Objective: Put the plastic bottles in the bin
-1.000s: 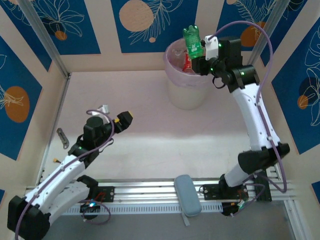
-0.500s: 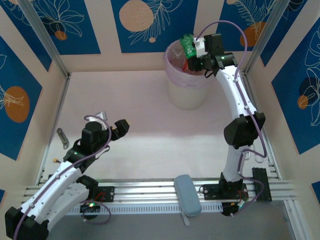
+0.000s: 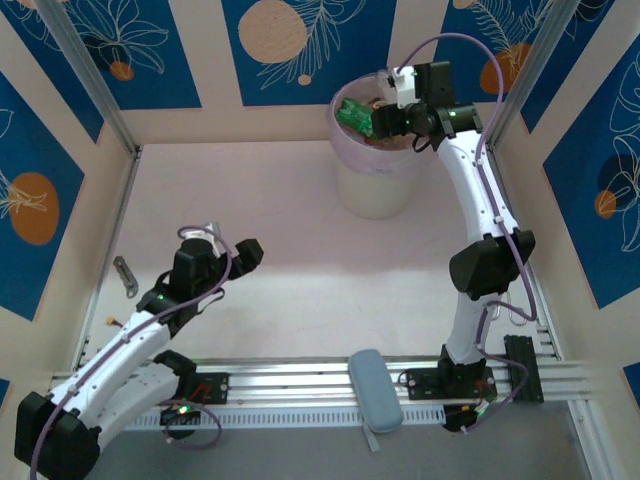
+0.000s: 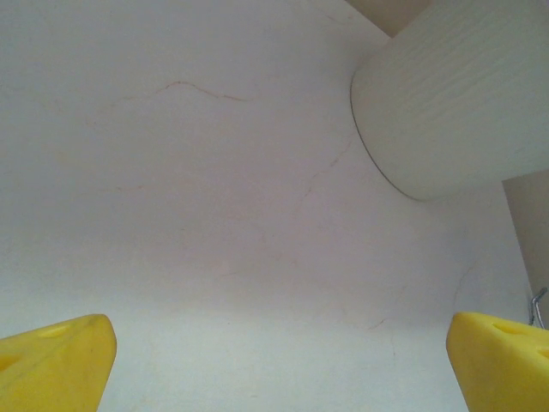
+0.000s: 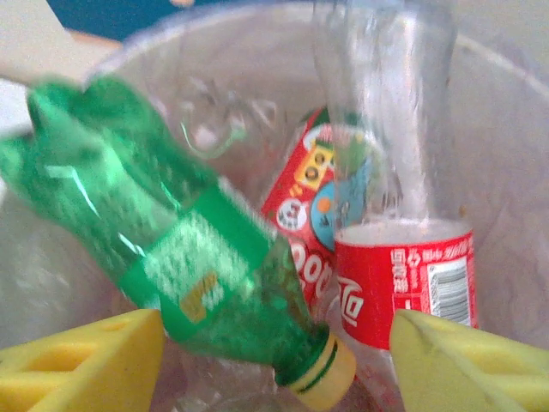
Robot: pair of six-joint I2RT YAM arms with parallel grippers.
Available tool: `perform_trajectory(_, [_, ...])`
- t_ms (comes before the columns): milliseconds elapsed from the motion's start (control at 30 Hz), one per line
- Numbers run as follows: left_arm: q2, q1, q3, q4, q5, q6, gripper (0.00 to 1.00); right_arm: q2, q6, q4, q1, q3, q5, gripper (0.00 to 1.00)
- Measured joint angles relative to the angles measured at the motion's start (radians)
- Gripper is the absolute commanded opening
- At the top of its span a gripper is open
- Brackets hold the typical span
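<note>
the right claw (image 3: 383,120) is spread wide over the bin (image 3: 372,190), and the green bottle (image 5: 189,257) is loose, tipping cap down onto the other bottles (image 5: 403,283) inside. lift that claw straight up, so it misses the rim. the left claw (image 4: 279,352) is spread too, above the tabletop (image 4: 214,172).

The middle of the table (image 3: 300,250) in the top view lies bare and wide, with free passage from either side. The bin (image 3: 375,190) blocks the upper centre-right, close to the back wall (image 3: 210,120). Its mouth is crowded. A green bottle (image 5: 197,257) slants across it between the spread fingers of the right gripper (image 3: 384,122), and red-labelled bottles (image 5: 403,283) are packed behind. At the left edge lies a small metal piece (image 3: 125,276), perhaps a bracket. Ahead of the wide-spread left gripper (image 4: 274,360) is bare table, with the bin's wall at upper right.
</note>
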Motion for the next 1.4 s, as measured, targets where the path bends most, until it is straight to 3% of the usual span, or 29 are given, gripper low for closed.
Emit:
perform_trajectory(467, [-0.059,0.0,0.011,-0.019,0.0,0.004,0.98,0.149,0.084,0.093,0.03,0.081,-0.1,0.54])
perform_trajectory(733, [-0.075,0.001,0.025,-0.07,-0.03,0.036,0.98,0.165,0.088,0.112,0.027,0.076,-0.107,0.58])
perform_trajectory(1033, [0.034,0.003,0.217,-0.147,-0.111,0.198,1.0,0.133,0.085,0.045,0.027,0.243,-0.111,0.66])
perform_trajectory(1133, [0.063,0.003,0.26,-0.178,-0.158,0.267,1.0,0.04,0.085,0.046,0.029,0.163,-0.11,0.67])
perform_trajectory(1400, [0.096,0.003,0.296,-0.256,-0.273,0.409,1.0,-0.423,0.112,0.171,0.143,-0.383,-0.096,0.69])
